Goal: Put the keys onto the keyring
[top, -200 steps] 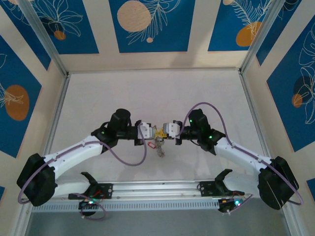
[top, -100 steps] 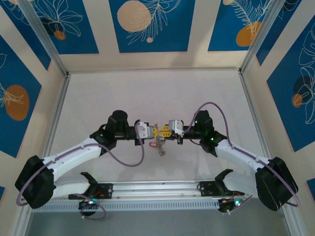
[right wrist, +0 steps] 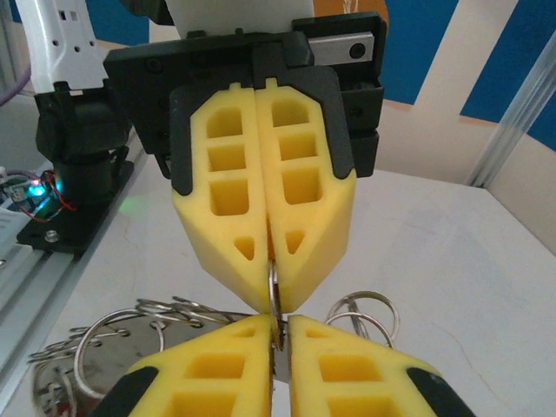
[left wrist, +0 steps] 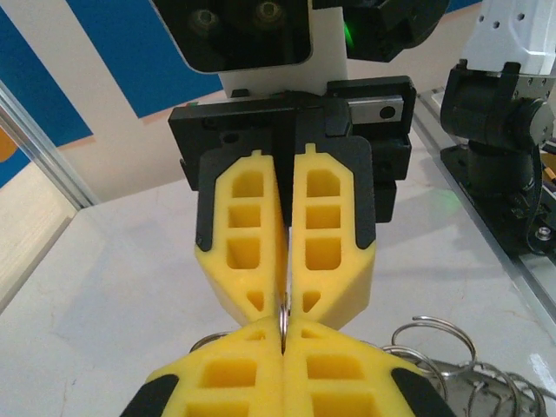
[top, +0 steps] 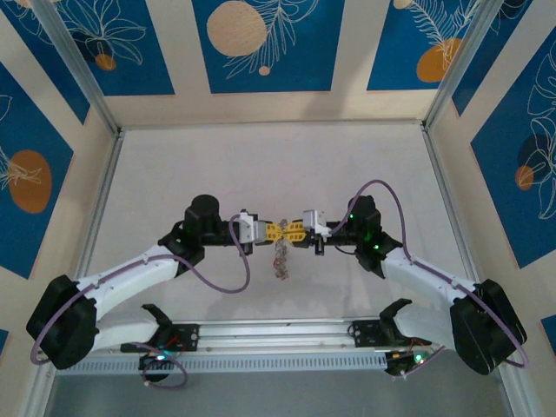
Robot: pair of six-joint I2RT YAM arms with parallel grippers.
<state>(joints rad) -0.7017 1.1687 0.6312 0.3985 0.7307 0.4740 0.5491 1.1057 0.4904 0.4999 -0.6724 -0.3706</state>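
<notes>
- My left claw (top: 282, 231) is fully closed. Its yellow, hollow-celled fingers (left wrist: 226, 373) pinch the keyring (right wrist: 274, 300), a thin silver metal ring seen edge-on.
- My right claw (top: 294, 231) faces the left one tip to tip. Its jaws are closed down to a narrow slit, and they nip the same thin ring from the other side.
- The keyring stands upright in the seam where the four fingertips meet. It is held off the white tabletop (top: 261, 174), near the middle and towards the front of the table.
- A bunch of silver wire loops (top: 280, 259) hangs just below the two claws. In the wrist views the loops spread out beside and beneath my fingertips.
- I cannot pick the small keys out from that bunch; from above it is too small and tangled.
</notes>
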